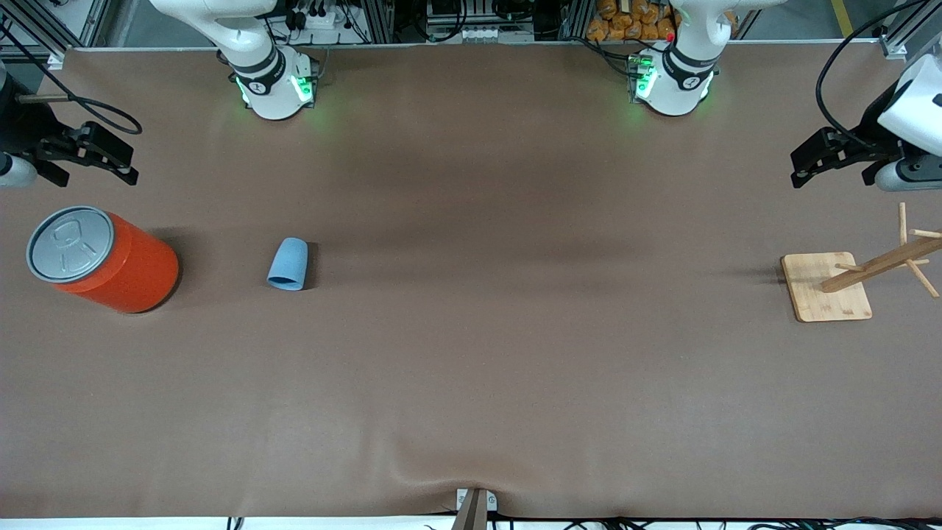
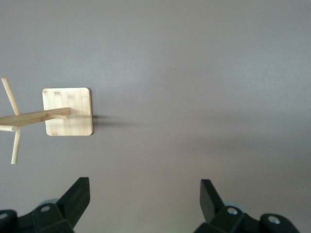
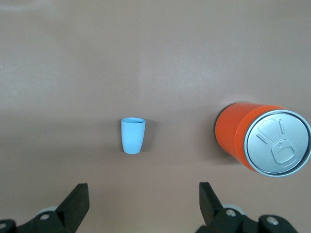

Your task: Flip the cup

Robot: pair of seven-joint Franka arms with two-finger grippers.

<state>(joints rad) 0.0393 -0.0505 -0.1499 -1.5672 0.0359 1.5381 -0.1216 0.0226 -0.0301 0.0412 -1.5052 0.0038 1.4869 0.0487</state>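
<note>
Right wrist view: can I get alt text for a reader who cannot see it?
A small light-blue cup lies on its side on the brown table, with a large orange can with a grey lid standing beside it. The right gripper hangs above them, fingers open and empty.

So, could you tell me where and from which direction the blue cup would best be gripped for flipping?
The cup lies on its side on the table, its mouth toward the front camera. Probably best to descend from above and close across the tapered wall near mid-body, where the round sides face both fingers. The right gripper, open above the table near the orange can, is closest; the left gripper waits open by the wooden rack.
</note>
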